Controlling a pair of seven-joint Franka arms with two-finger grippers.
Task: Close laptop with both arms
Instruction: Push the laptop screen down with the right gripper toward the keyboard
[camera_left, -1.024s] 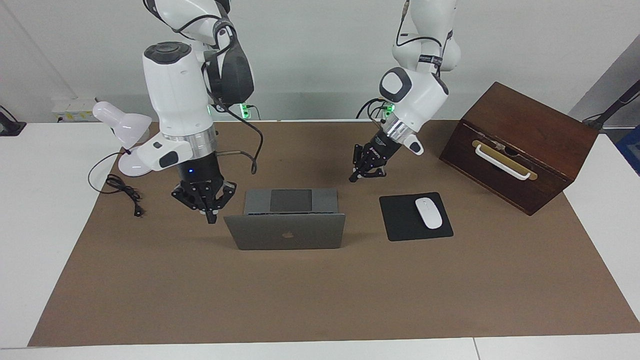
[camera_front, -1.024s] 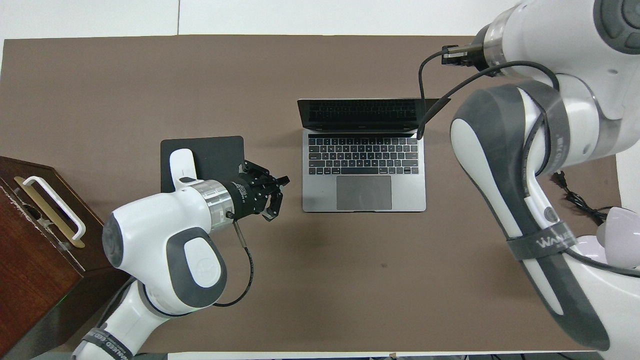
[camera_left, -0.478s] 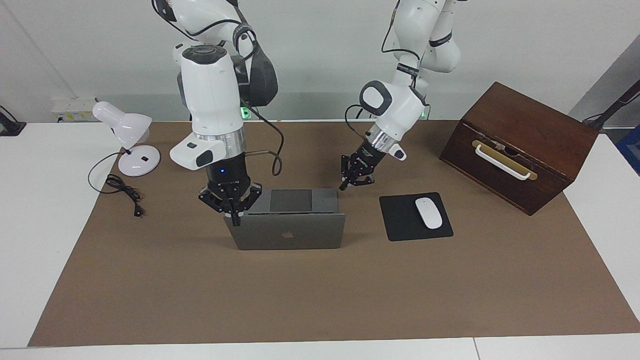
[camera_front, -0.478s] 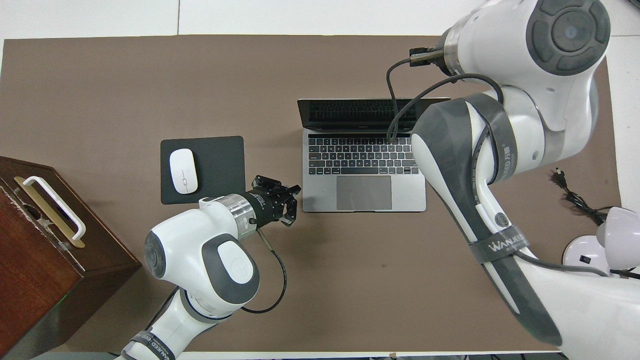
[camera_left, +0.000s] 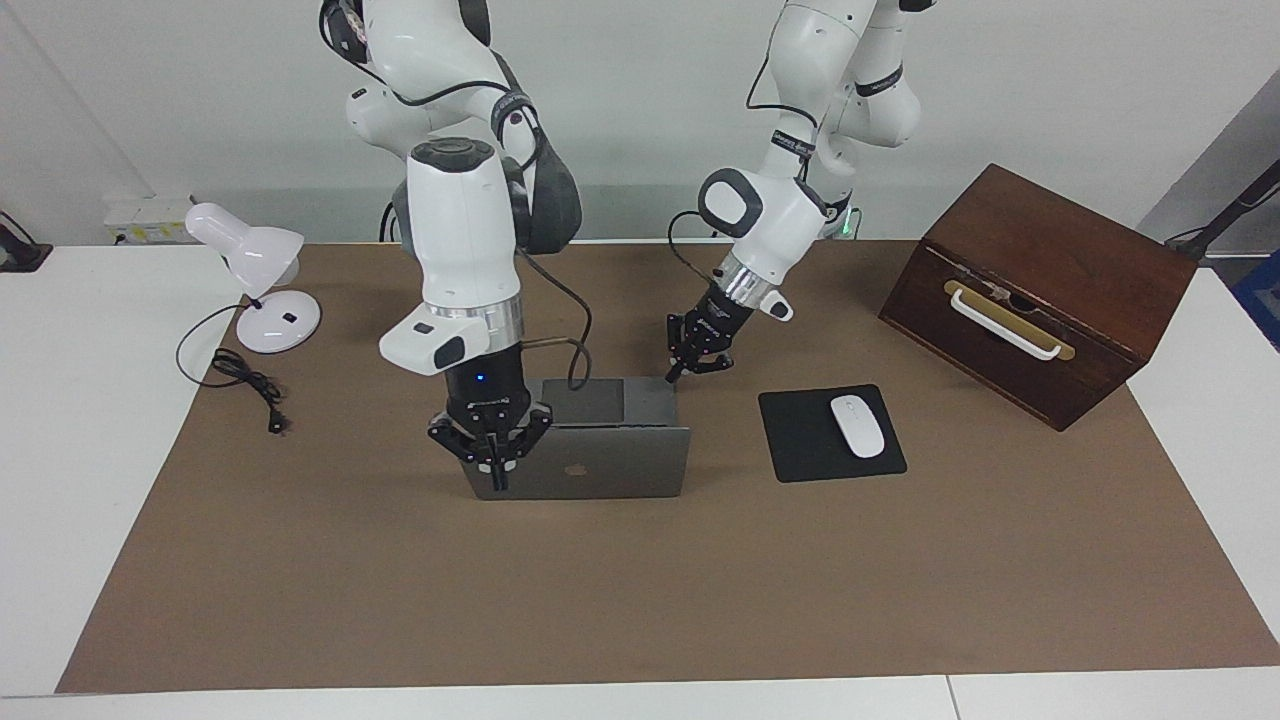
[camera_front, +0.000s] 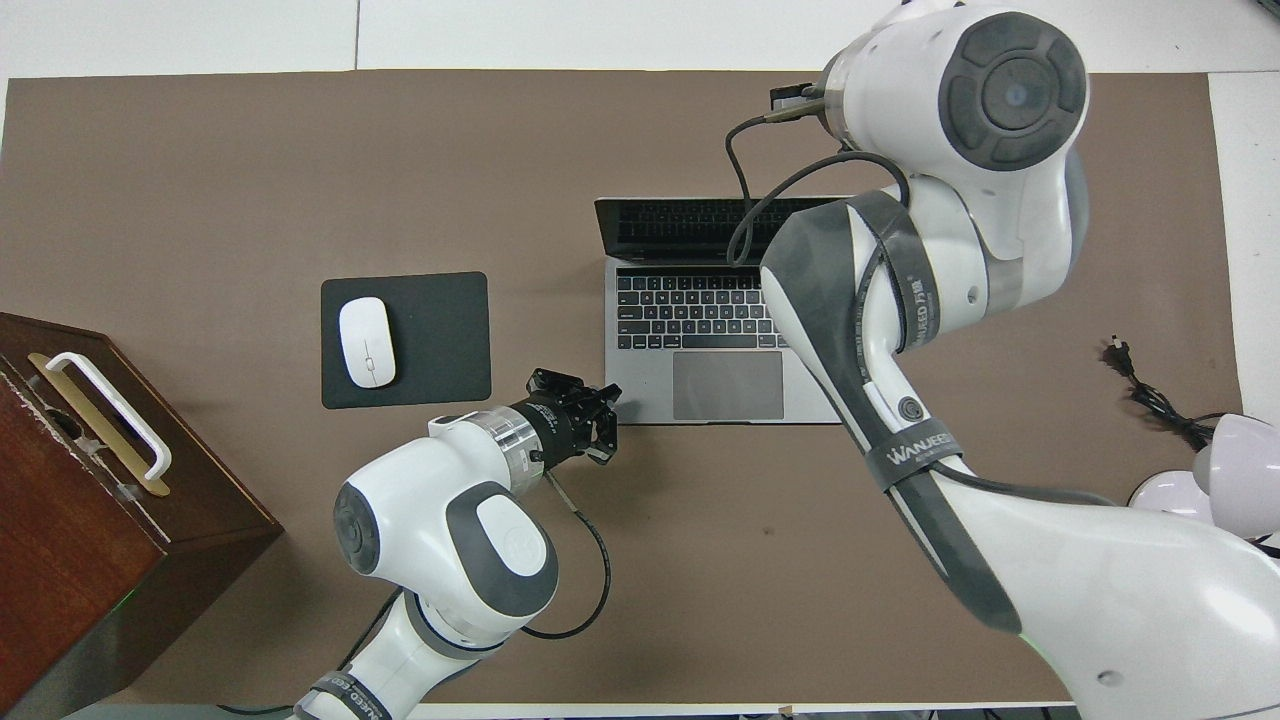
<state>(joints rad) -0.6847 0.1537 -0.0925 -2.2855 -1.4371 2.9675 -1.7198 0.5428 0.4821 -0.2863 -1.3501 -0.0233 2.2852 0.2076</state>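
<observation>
Brown matting covers most of a white table under a plain grey wall. Our laptop (camera_left: 580, 450) stands open at centre frame in the facing view, lid upright with the logo toward the camera, keyboard deck toward the robots.

Our right gripper (camera_left: 490, 450) points straight down at the lid's upper corner toward the right arm's end; its fingers look spread, though we cannot tell whether they touch the lid. In the overhead view this gripper is mostly hidden under its own arm. Our left gripper (camera_left: 695, 358) hovers over the deck's corner, upper right of the laptop in the facing view; whether its fingers are parted we cannot tell.

We judge the laptop stiff, smooth metal, fairly light, with a thin, fragile lid. The hinge should give to a steady push on the lid's top edge, and the deck may slide on the mat unless its corner is pinned.

Against a second ago, the right gripper has come from beside the laptop onto the lid corner, and the left has drawn in from near the mouse pad (camera_left: 800, 440) to the deck. The lid looks unchanged.
</observation>
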